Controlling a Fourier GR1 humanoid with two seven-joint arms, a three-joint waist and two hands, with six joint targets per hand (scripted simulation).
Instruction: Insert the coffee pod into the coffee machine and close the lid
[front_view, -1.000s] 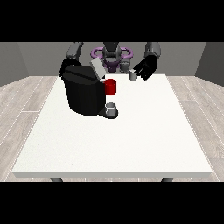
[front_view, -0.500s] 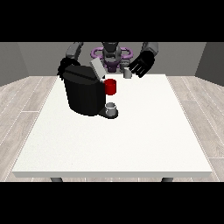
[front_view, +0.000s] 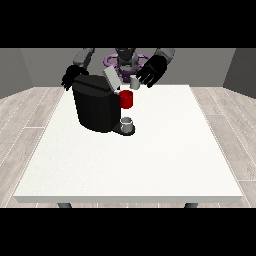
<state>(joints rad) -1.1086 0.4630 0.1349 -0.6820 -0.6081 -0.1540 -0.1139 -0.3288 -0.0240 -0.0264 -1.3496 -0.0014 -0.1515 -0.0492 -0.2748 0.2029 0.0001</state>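
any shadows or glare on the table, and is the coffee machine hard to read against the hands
Front view: the white table is evenly lit, no glare, no shadows visible; the black coffee machine merges with the black hand at the view's left; the red part stands out.

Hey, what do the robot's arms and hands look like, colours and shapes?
Both arms are grey, rounded segments running down from the shoulders. Each ends in a black hand: the hand at the view's right looks broad and bulky, and the hand at the view's left shows only partly behind the black coffee machine. No cables or markings are visible.
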